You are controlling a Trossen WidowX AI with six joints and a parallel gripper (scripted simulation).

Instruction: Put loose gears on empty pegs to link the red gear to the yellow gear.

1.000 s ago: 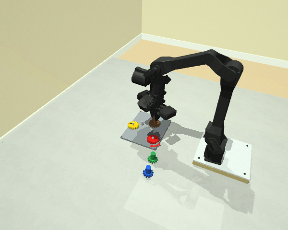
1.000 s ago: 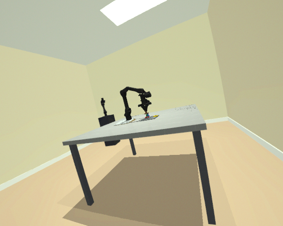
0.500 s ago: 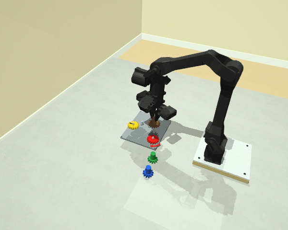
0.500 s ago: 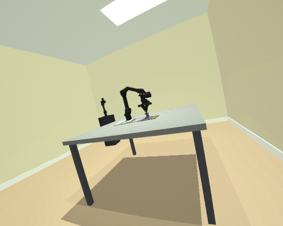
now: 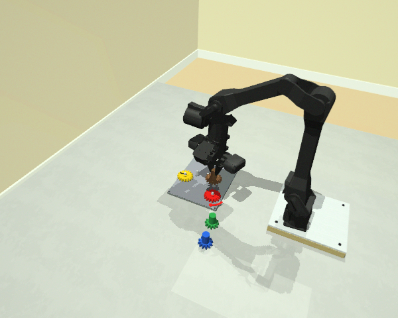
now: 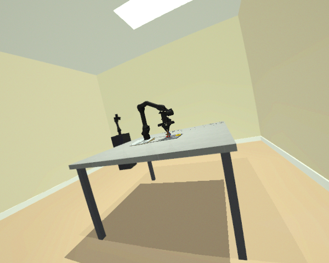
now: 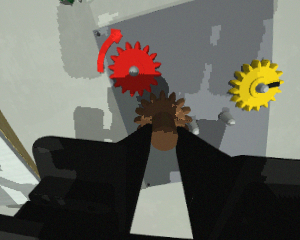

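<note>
One claw (image 5: 214, 171) (image 6: 168, 131) (image 7: 163, 130) pinching brown gear's (image 5: 213, 178) (image 6: 168, 133) (image 7: 163, 111) upright handle, red arrow (image 5: 215, 204) (image 7: 105, 50) curving clockwise

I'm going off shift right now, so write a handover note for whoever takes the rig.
Gripper: shut on the brown gear's knob, over the grey board.
On pegs: red gear, yellow gear.
On the table: green gear, blue gear.
Done: brown gear grasped; seating cannot be confirmed.
Left: seat it flat if needed, complete the meshing chain to yellow, move the gripper away.
</note>
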